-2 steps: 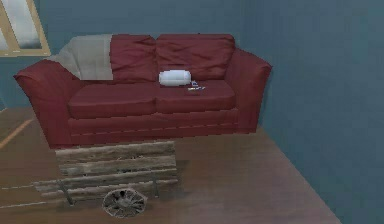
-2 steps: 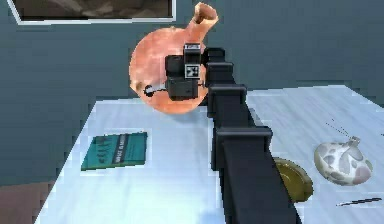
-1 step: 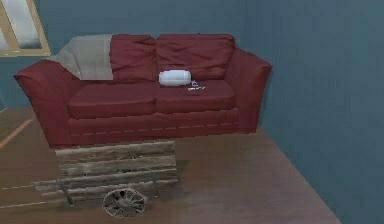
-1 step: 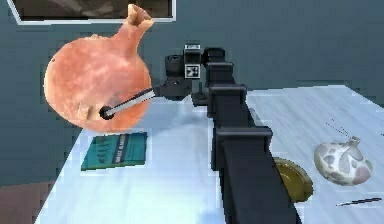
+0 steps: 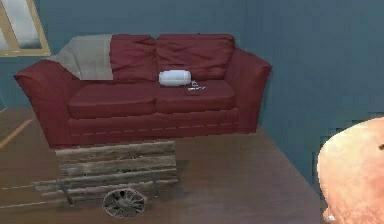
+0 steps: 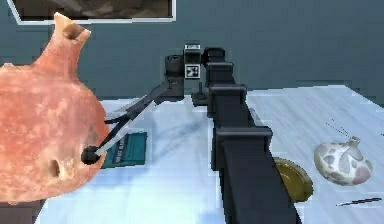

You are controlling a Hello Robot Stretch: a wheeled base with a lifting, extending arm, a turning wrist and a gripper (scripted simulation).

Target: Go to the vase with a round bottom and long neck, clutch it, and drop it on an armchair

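1. A dark red sofa (image 5: 150,95) stood against the far teal wall, with a beige blanket (image 5: 90,55) over its left back and a small white thing (image 5: 175,77) on the seat.
2. A pale bench (image 6: 300,110) lay under the arm.
3. A rough wooden cart (image 5: 115,170) sat just near the sofa's front.
4. The dark arm (image 6: 240,140) stretched across the bench.
5. The terracotta vase (image 6: 40,120), round-bellied with a flared neck, filled the arm side view's left.
6. The gripper (image 6: 98,140) had its fingers (image 6: 92,154) at the vase's right flank. They held it.
7. A flat teal thing (image 6: 130,150) lay left of the arm, and a yellowish dish (image 6: 295,175) and a small mottled vase (image 6: 340,160) lay right of it.
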